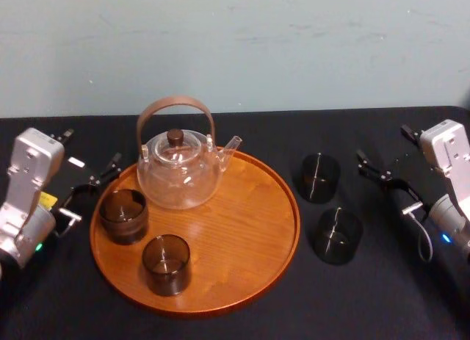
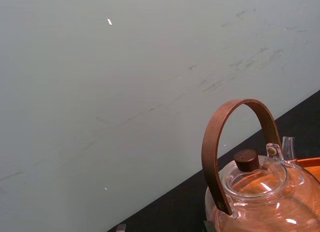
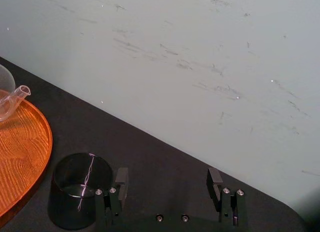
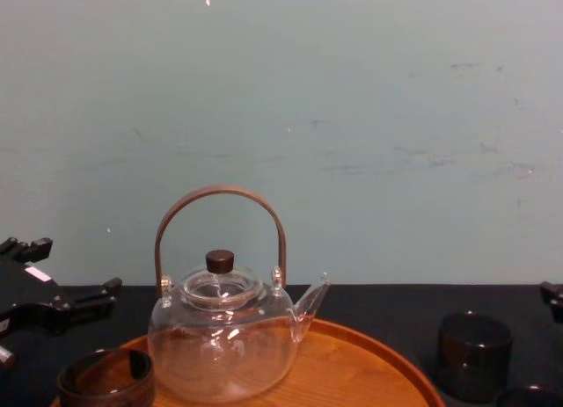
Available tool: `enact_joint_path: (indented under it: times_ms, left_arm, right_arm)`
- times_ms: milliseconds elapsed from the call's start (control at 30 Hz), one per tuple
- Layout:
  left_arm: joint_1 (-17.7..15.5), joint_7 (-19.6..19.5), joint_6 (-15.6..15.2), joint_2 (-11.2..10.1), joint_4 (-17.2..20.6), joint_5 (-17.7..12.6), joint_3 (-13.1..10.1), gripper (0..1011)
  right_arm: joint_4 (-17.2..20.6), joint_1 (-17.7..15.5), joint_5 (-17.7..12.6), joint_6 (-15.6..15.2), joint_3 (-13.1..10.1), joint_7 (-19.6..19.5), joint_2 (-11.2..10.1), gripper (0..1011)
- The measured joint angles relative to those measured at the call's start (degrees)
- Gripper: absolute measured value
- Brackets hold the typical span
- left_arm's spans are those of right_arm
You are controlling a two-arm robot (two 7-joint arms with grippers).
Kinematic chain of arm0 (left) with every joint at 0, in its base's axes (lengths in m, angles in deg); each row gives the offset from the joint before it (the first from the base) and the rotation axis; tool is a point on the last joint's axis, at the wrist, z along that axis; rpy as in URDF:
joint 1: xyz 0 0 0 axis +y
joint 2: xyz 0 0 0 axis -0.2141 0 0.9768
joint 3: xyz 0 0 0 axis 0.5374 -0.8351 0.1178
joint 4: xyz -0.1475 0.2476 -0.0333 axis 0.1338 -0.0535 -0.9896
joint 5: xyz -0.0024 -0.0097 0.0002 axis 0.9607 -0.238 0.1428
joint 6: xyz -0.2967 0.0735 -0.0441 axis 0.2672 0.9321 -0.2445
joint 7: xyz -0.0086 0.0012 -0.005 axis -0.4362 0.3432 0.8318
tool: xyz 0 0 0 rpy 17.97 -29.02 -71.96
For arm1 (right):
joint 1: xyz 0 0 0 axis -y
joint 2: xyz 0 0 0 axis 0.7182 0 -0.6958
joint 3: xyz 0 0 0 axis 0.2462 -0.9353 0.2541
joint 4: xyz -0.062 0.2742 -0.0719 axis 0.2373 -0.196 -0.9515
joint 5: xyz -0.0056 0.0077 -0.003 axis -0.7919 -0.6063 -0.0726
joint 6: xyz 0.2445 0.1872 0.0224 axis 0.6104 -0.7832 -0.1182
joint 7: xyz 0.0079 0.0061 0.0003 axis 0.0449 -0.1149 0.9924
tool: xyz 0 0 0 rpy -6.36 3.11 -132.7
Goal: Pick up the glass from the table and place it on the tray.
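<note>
The tray (image 1: pixel 250 230) lies in the middle of the black counter (image 1: pixel 367 296). It carries three things. A clear glass teapot (image 1: pixel 178 171) stands upright at its back, with a bent wooden handle and a dark knob on the lid. The spout points toward the robot's right, and the tray's grain shows through the body, which looks empty. In front of the teapot, on the left part of the tray, stand two smoky dark glasses, the rear tray glass (image 1: pixel 123 215) and the front tray glass (image 1: pixel 167 263). Both are upright, apart from each other, and look empty.

Two more glasses of the same kind stand upright on the counter, off the tray to the right. The far glass (image 1: pixel 320 178) is near the rim and the near glass (image 1: pixel 338 236) is just in front of it. They stand close together, but they do not touch. A bright streak shows inside each, and nothing else is visible in them.

The right claw (image 1: pixel 383 143) is over the counter to the right of these two glasses, released. In the right wrist view its fingers (image 3: pixel 121 178) are spread wide with bare counter between them. One dark glass sits just outside one finger, not between the two.

The left claw (image 1: pixel 89 150) is beside the left rim of the tray, also released and gripping nothing, close to the rear tray glass.

A pale scuffed wall (image 1: pixel 235 46) rises behind the counter. In the chest view the tray's front, the rear tray glass and the near glass are cut off at the bottom edge.
</note>
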Motion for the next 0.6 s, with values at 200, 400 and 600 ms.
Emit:
enact_joint_path:
  times_ms: [200, 400, 600]
  left_arm:
    - [0.0, 0.0, 0.0, 0.0, 0.0, 0.0, 0.0, 1001]
    - [0.0, 0.0, 0.0, 0.0, 0.0, 0.0, 0.0, 1001]
    - [0.0, 0.0, 0.0, 0.0, 0.0, 0.0, 0.0, 1001]
  right_arm:
    - [0.0, 0.0, 0.0, 0.0, 0.0, 0.0, 0.0, 1002]
    - [0.0, 0.0, 0.0, 0.0, 0.0, 0.0, 0.0, 1002]
    - [0.0, 0.0, 0.0, 0.0, 0.0, 0.0, 0.0, 1002]
